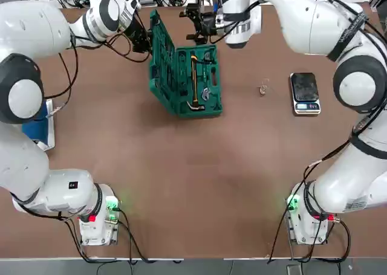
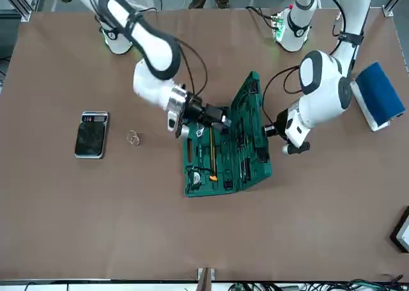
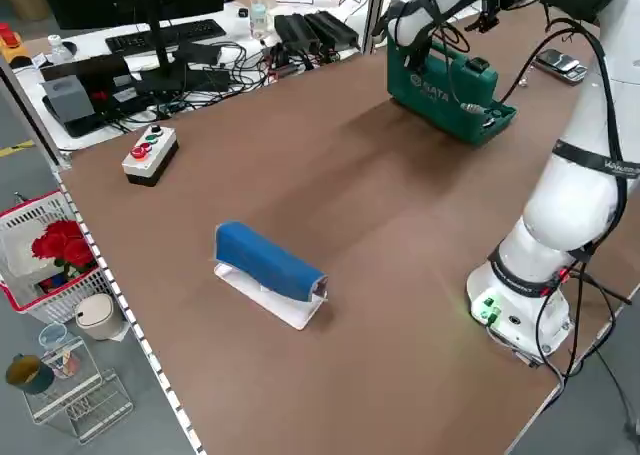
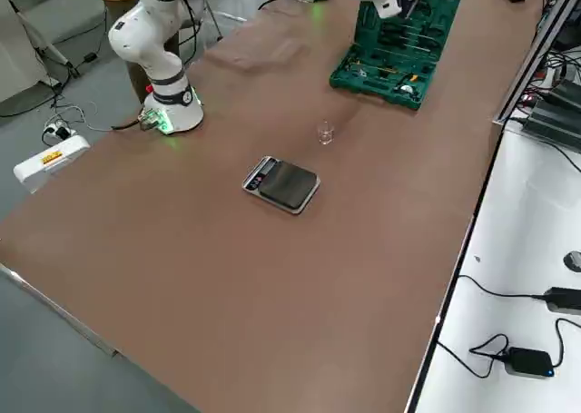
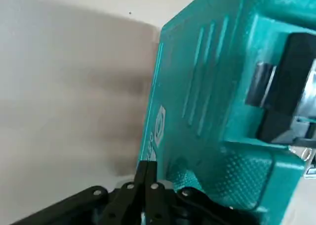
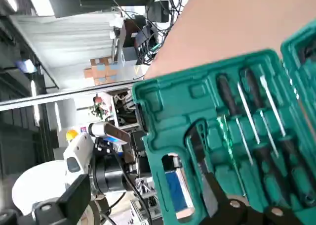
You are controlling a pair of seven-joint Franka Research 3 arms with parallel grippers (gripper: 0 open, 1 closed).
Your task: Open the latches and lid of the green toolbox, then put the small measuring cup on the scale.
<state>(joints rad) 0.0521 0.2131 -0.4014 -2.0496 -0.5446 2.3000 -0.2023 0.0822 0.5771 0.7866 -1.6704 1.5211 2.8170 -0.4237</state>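
The right hand (image 6: 147, 185) is spread wide at the far end of the green toolbox (image 1: 199, 84), with nothing visibly gripped; the left hand (image 5: 147, 164) is closed, empty, by the outside of the lid (image 1: 160, 63). The toolbox lies open on the plain brown table (image 1: 181, 190), dark green, hammer inside, its long axis running from the robot's side toward the far side; the lid stands raised and slanted. Rightward, the clear small measuring cup (image 1: 263, 87) sits nearer the glossy black scale (image 1: 305, 93), whose long axis also runs near to far. Beyond are a monitor (image 3: 140, 0) and grey floor (image 2: 255, 25).
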